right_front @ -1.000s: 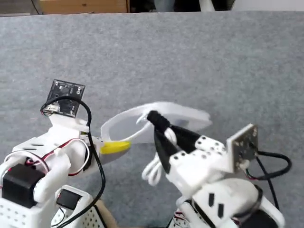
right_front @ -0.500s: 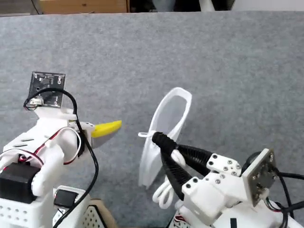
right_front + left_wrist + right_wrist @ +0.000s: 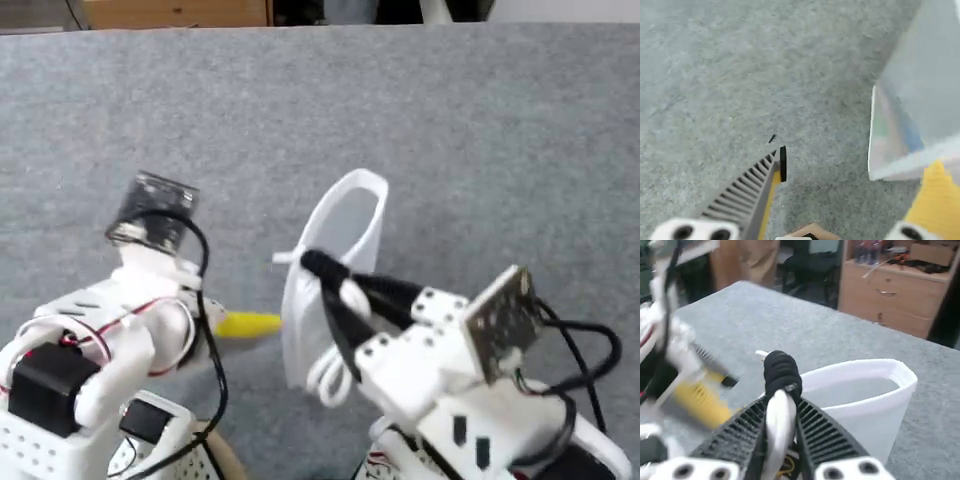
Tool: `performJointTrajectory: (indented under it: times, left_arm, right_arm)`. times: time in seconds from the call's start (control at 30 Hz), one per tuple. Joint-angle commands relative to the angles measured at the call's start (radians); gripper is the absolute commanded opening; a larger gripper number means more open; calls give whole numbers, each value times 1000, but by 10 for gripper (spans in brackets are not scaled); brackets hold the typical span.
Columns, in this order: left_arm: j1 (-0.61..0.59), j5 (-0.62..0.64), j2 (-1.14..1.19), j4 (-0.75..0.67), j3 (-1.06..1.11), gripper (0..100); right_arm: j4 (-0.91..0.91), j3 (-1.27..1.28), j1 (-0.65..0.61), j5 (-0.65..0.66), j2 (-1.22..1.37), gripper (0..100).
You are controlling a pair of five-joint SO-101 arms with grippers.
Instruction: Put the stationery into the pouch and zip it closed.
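Two arms stood at the grey counter (image 3: pixel 480 130), each with one tool.

1. Left tool (image 3: pixel 857 167): fully open, its two fingers spread wide apart and holding nothing. Its yellow finger (image 3: pixel 248 323) pointed toward the pouch's lower edge, which lay just beside it.
2. Right tool (image 3: pixel 781 385): closed, its two black ribbed fingers (image 3: pixel 812 430) pressed on one white cord (image 3: pixel 777 425). The cord's loops (image 3: pixel 328 377) hung below that tool (image 3: pixel 325 280).
3. One white pouch (image 3: pixel 340 230) hung from the right tool's tip, with its mouth (image 3: pixel 865 390) open.
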Motion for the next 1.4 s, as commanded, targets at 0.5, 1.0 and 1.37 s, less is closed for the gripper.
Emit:
performJointTrajectory:
  times: [0.5, 1.0, 1.37]
  left_arm:
    - [41, -28, -41, 3, -228, 450]
    - [183, -32, 169, -83, -338, 450]
    - [200, -69, 307, -153, -351, 450]
  right_arm:
    - [-115, 90, 147, 9, 68, 12]
    - [-107, 93, 144, 2, -5, 12]
    - [-91, 93, 143, 2, -38, 12]
